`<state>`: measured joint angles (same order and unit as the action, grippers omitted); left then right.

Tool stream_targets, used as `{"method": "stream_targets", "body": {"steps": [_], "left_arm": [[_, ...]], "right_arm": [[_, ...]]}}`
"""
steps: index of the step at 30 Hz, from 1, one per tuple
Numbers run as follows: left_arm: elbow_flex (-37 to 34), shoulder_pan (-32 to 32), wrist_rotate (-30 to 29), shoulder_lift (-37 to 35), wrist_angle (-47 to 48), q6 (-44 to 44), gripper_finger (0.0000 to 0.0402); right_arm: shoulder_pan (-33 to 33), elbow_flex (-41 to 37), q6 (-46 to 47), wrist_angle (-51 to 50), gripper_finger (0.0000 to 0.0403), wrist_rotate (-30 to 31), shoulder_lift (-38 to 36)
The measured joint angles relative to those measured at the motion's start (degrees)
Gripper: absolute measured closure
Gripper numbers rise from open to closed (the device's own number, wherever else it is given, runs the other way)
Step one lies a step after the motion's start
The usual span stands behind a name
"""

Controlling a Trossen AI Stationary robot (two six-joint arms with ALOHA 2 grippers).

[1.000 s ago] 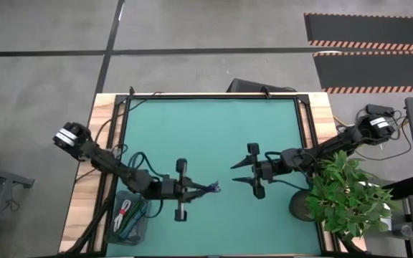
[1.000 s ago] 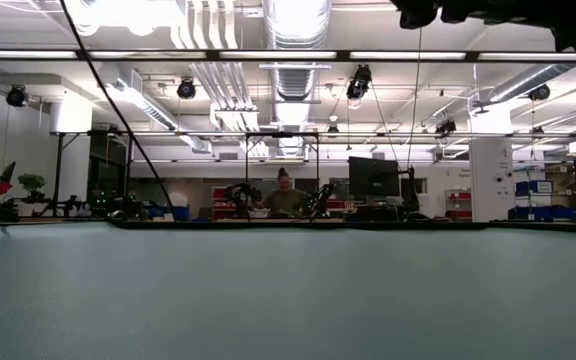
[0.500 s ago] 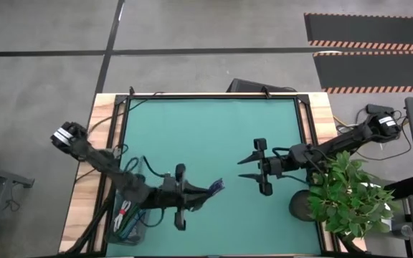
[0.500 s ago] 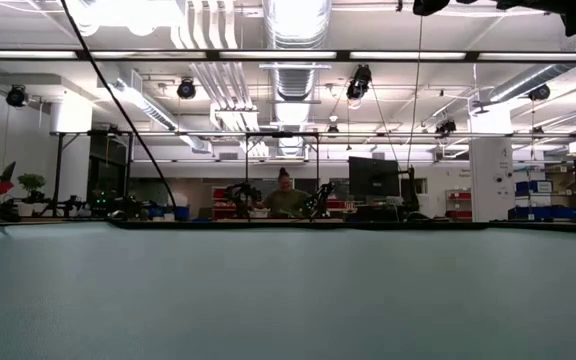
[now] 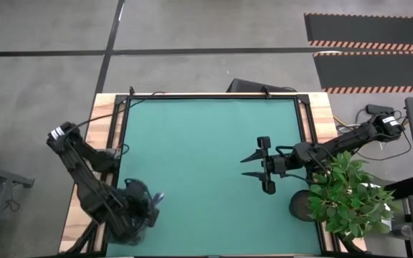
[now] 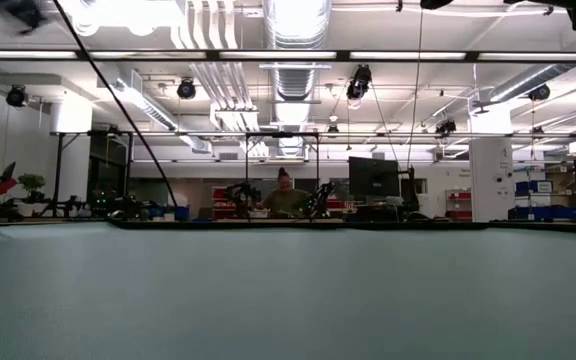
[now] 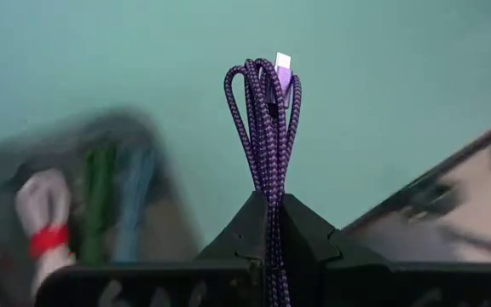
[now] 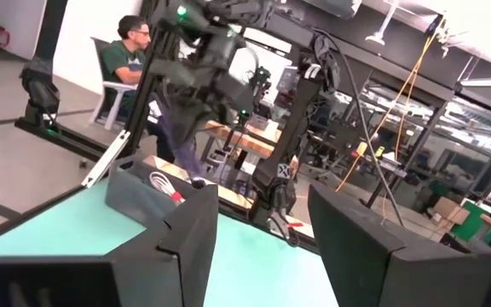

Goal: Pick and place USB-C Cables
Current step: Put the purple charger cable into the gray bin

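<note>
The purple cable (image 7: 265,128) is pinched upright by the left gripper (image 7: 268,223) above the bin (image 5: 131,218) for release (right gripper (image 5: 253,166) spread, idle mid-table).

Robotics lab — ceiling ducts (image 6: 290,30), workbenches (image 6: 298,212).

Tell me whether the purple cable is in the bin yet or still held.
Still held: the left gripper is shut on the purple cable, which hangs above the grey bin, not resting inside it.
</note>
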<state>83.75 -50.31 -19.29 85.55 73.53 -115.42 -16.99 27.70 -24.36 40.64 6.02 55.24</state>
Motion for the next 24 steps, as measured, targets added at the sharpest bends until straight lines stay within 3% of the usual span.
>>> {"method": "stream_targets", "body": {"steps": [5, 10, 24], "left_arm": [[-2.9, -1.95, 4.06, 1.64, 0.03, -4.33, 0.04], [-4.29, -3.03, 12.5, 4.57, 0.22, -5.8, 0.04], [-4.29, -3.78, 13.49, 7.34, 1.13, -7.34, 0.04]], "right_arm": [[0.0, 0.0, -0.24, 0.37, 0.0227, 0.0, -0.07], [0.0, 0.0, 0.81, 0.37, 0.0227, 0.02, -0.02], [0.0, 0.0, 1.88, 0.26, 0.0227, 0.0, 0.0]]}}
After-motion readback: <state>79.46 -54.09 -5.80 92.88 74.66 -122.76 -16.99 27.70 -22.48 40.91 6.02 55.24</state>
